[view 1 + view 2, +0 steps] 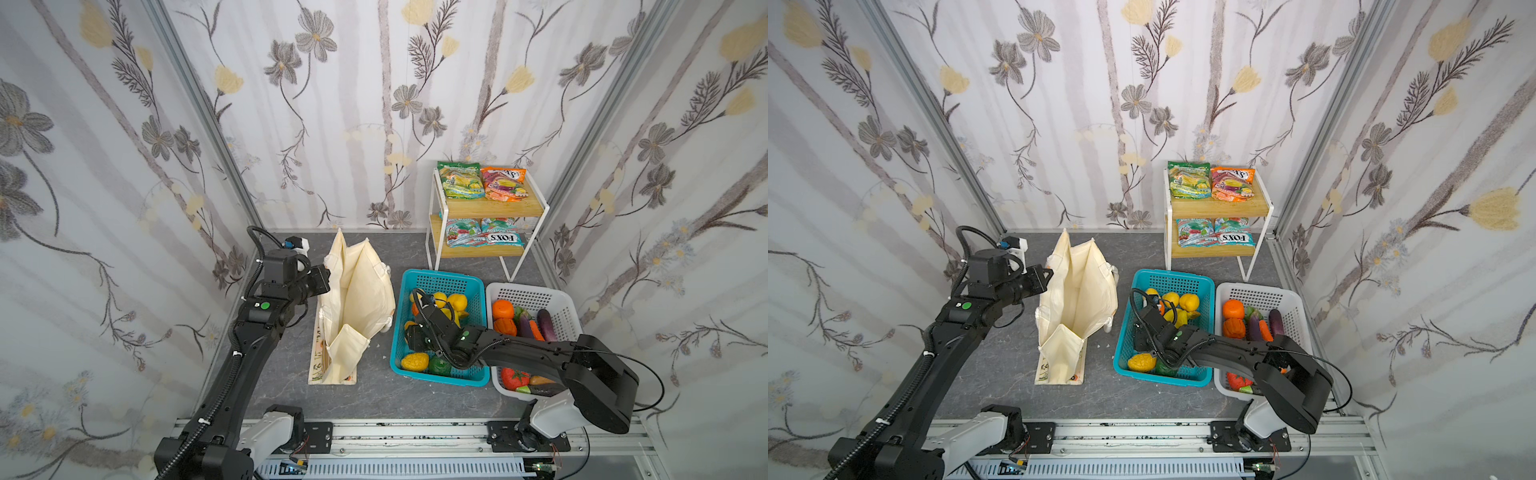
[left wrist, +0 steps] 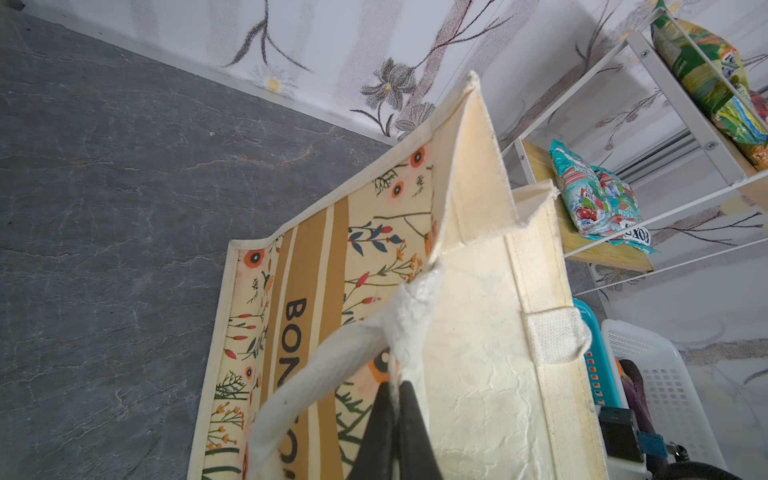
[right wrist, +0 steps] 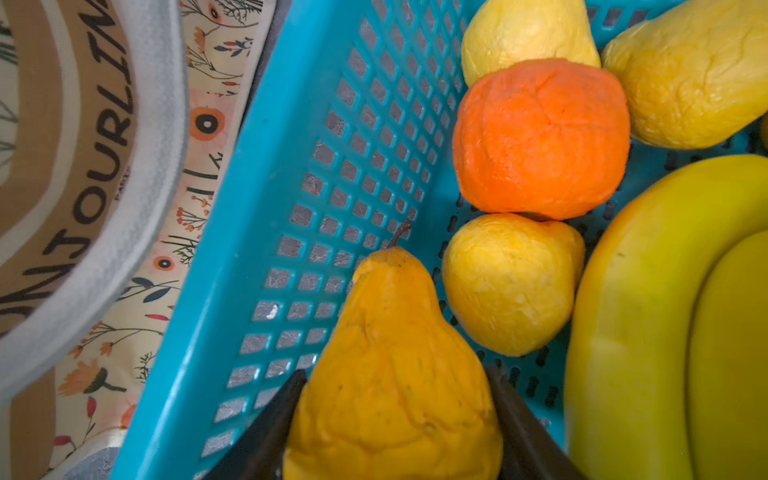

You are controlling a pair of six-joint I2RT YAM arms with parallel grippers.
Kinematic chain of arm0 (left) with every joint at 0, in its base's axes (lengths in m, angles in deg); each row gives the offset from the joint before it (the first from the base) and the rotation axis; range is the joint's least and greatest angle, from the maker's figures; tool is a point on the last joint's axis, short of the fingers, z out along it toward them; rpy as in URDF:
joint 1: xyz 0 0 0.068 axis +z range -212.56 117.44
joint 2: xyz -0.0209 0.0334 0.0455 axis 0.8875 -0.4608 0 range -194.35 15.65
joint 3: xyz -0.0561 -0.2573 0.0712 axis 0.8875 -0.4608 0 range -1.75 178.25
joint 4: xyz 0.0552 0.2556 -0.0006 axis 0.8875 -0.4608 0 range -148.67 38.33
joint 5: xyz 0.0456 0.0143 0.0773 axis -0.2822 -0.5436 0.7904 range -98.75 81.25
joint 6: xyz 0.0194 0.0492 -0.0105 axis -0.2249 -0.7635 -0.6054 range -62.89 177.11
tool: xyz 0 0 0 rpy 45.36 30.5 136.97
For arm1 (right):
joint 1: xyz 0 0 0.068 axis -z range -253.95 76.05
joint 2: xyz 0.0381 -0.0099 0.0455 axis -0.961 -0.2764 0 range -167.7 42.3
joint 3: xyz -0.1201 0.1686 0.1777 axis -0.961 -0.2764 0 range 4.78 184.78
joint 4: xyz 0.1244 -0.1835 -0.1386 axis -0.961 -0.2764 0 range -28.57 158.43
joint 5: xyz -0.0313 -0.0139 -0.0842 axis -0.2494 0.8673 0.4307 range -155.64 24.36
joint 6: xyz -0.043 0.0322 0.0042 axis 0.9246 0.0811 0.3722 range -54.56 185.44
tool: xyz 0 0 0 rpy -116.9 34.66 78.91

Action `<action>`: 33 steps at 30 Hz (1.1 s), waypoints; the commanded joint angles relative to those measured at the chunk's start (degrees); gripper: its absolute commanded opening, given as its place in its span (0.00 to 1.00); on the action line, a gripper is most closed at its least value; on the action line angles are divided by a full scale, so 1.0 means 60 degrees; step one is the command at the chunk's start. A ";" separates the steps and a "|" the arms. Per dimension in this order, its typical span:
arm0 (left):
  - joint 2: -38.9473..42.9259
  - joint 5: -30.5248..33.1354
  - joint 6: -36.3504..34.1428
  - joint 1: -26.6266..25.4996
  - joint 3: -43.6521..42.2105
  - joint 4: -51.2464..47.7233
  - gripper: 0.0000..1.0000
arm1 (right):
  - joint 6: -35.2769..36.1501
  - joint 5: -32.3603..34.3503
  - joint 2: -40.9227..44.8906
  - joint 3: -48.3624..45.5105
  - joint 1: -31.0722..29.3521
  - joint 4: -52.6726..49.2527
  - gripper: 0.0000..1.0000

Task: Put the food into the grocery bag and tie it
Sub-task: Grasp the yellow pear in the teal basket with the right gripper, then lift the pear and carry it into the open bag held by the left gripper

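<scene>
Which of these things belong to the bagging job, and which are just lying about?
Job: canvas tote, pinched by the left end effector; pear, straddled by the right end effector; orange citrus; banana bunch; eggplants; snack packets.
Just there: teal basket; white basket; shelf rack.

Your cream floral grocery bag [image 1: 365, 291] stands open near the worktop's rear left corner. Toward the right edge, a yellow pear [image 3: 395, 374], orange citrus [image 3: 540, 137] and banana bunch [image 3: 644, 311] lie close together; glossy snack packets [image 1: 461, 183] sit rear right.
</scene>
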 commanded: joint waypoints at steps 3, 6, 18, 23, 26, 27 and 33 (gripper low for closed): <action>-0.0005 -0.0240 0.0027 -0.0015 0.0133 0.0032 0.00 | -0.0114 -0.0074 0.0908 -0.0182 0.0013 0.0254 0.59; -0.0020 -0.0319 0.0070 -0.0020 0.0157 0.0025 0.00 | -0.0011 0.0002 0.1642 -0.0195 0.0031 0.0132 0.59; -0.0137 -0.0405 0.0158 -0.0064 0.0310 0.0026 0.00 | 0.1698 -0.0058 0.2301 0.3373 0.0056 -0.1858 0.58; -0.0220 0.0093 0.0150 -0.0412 0.0417 -0.0004 0.00 | 0.2252 -0.0402 0.1037 0.5459 -0.0173 -0.1916 0.57; -0.0341 -0.0193 0.0268 -0.0510 0.0575 -0.0005 0.00 | 0.2427 -0.0669 -0.0256 0.6905 -0.0372 -0.2071 0.57; -0.0370 -0.0214 0.0284 -0.0545 0.0642 -0.0004 0.00 | 0.2466 -0.0770 -0.0638 0.7343 -0.0426 -0.2034 0.57; -0.0444 -0.0359 0.0291 -0.0577 0.1056 -0.0004 0.00 | 0.1799 -0.1474 -0.2657 0.8547 -0.0511 -0.1106 0.55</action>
